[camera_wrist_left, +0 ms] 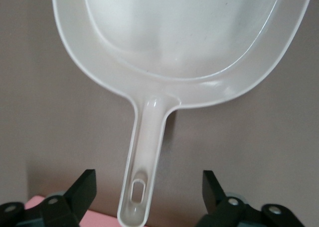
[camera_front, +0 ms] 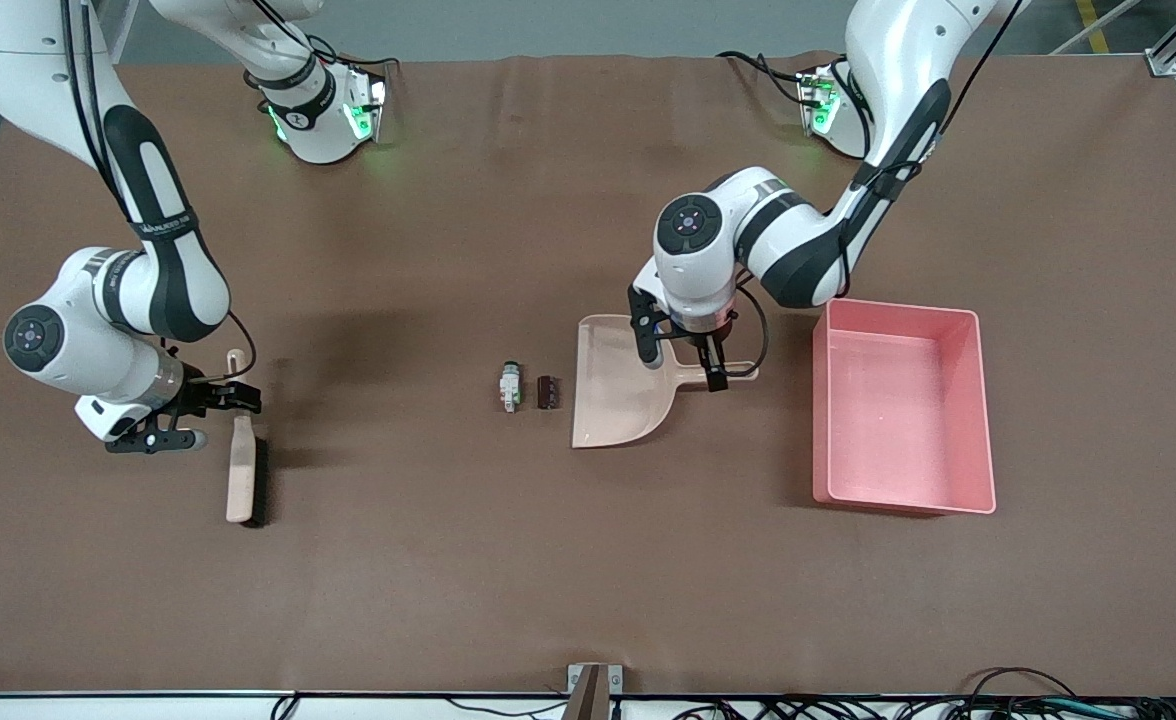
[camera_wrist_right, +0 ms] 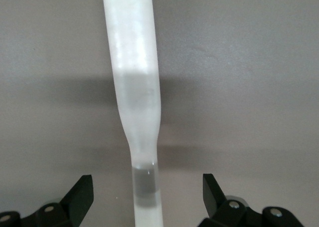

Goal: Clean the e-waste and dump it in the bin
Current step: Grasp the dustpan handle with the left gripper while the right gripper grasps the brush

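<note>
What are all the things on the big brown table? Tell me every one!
white-grey block: one, white-grey with orange and green marks, mid-table, beside the dark piece.
dark piece: one, brown-black, between the block and the dustpan.
dustpan: one, beige, beside the dark piece, handle pointing toward the bin.
bin: one, pink, toward the left arm's end of the table.
brush: one, beige with dark bristles, toward the right arm's end.
table: one, brown.
left gripper: one, black fingers open on either side of the dustpan handle, not closed on it.
right gripper: one, black fingers open on either side of the brush handle, not closed on it.
</note>
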`<action>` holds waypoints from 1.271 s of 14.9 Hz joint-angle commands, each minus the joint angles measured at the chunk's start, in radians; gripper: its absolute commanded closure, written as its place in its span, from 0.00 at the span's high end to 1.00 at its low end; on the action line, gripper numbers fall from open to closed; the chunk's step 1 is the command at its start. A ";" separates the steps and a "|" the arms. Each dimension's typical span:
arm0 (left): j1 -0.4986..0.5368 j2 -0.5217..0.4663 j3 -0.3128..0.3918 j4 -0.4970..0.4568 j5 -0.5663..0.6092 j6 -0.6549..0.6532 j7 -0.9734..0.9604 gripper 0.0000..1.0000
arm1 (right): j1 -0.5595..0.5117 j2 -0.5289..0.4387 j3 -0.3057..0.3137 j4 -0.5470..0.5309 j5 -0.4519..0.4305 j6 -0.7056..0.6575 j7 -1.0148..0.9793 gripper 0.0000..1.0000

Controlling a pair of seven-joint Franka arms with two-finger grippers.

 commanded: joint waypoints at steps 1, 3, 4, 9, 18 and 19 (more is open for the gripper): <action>-0.013 0.050 -0.001 0.062 0.033 -0.012 0.008 0.93 | -0.001 -0.017 0.007 -0.021 0.023 -0.005 -0.024 0.92; -0.027 0.074 -0.001 0.085 0.054 -0.012 0.007 0.91 | 0.000 -0.019 0.007 -0.038 0.023 -0.006 -0.027 0.84; -0.027 0.085 -0.001 0.091 0.066 -0.012 0.007 0.91 | 0.002 -0.019 0.007 -0.041 0.023 -0.006 -0.027 0.75; -0.034 0.106 -0.001 0.090 0.087 -0.014 0.007 0.90 | 0.003 -0.019 0.007 -0.058 0.023 -0.005 -0.027 0.57; -0.033 0.142 -0.001 0.093 0.106 -0.014 0.007 0.87 | 0.006 -0.019 0.007 -0.058 0.023 -0.011 -0.016 0.02; -0.034 0.143 -0.001 0.093 0.106 -0.014 0.007 0.86 | 0.006 -0.019 0.007 -0.056 0.023 -0.011 -0.016 0.00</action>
